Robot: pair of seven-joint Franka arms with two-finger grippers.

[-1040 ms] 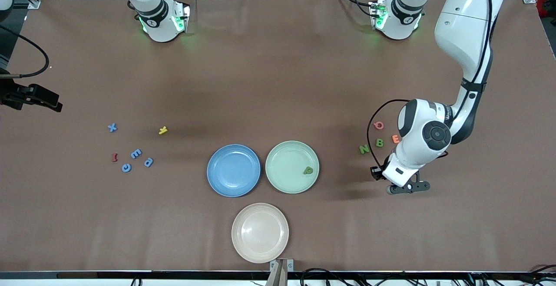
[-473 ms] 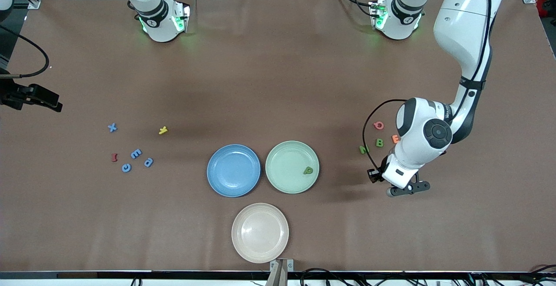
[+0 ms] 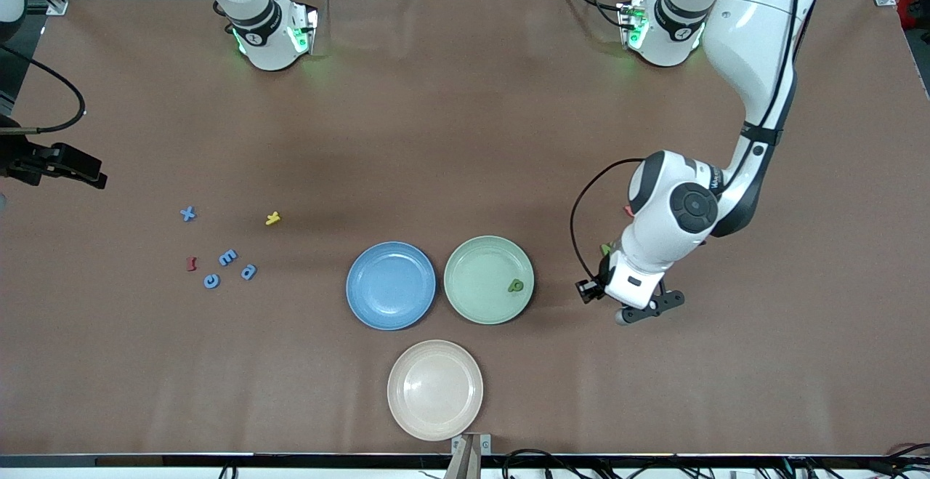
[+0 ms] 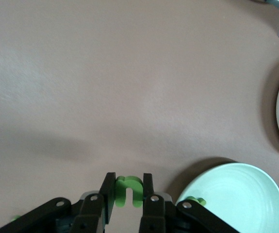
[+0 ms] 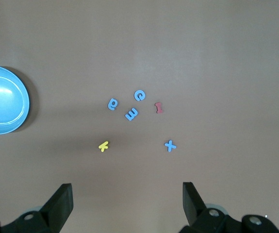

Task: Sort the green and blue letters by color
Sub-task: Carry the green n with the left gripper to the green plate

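The left pincer [image 4: 128, 201] is clamped on a small green letter [image 4: 128, 190], shaped like a u, which stands out between its fingers. It hangs over the bare brown surface [image 3: 465, 137], just beside the green plate [image 3: 488, 280] toward the left arm's end. One green letter already lies in that plate [image 3: 515, 286], near its rim. Another green letter [image 3: 604, 249] and a red one peek out from under the left arm's wrist; the rest of that group is hidden by the arm.

The right pincer [image 5: 127, 204] hangs wide apart and holds nothing, waiting up over the right arm's end of the surface. Below it lie the four blue letters: an X [image 3: 188, 213] set apart, and an m [image 3: 228, 256], an e [image 3: 211, 280] and an a [image 3: 248, 272] in a tight cluster, with a dark red letter [image 3: 191, 264] and a yellow letter [image 3: 272, 218] close by. The blue plate [image 3: 391, 285] is empty, as is the beige plate [image 3: 434, 389].

The grip takes only part of a thin piece, so it may twist or slip out on the way. Let go short of the rim, it would land on the surface or tip off the plate's sloped edge. Later, the close blue cluster invites nudging a neighbour or catching the red piece.
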